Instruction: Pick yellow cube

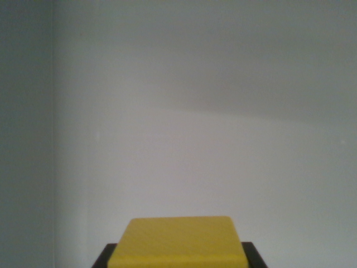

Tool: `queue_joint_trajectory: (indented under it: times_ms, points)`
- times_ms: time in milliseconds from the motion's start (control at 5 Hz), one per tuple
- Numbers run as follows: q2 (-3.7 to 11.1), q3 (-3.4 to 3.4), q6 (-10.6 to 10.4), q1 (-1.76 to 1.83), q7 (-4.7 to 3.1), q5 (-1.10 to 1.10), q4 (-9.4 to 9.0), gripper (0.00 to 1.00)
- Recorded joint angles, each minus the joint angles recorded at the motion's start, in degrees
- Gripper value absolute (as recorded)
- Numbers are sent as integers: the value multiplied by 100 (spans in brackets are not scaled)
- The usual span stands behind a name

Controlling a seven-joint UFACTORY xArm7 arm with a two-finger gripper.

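The yellow cube (pixel 178 243) fills the bottom middle of the wrist view, close to the camera, with its top face and front edge showing. My gripper (pixel 178 261) sits around it. A black finger (pixel 104 258) presses against the cube's side on the wrist view's left. The other black finger (pixel 254 257) lies flush against its side on the wrist view's right. No gap shows between either finger and the cube. The cube's lower part is cut off by the frame's bottom edge.
A plain white surface (pixel 201 156) spreads behind the cube, with a soft grey shadow (pixel 251 84) across its upper part. A darker grey vertical band (pixel 25 134) runs down the wrist view's left edge.
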Motion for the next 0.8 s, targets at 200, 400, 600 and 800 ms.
queue_joint_trajectory:
  times_ms: [200, 400, 600, 800]
  points:
    - [-99, -6, 271, -5, -1, 11, 173, 100]
    - [-99, -6, 271, -5, -1, 11, 173, 100]
    - [-196, -12, 535, -9, -1, 22, 341, 100]
    - [-196, -12, 535, -9, -1, 22, 341, 100]
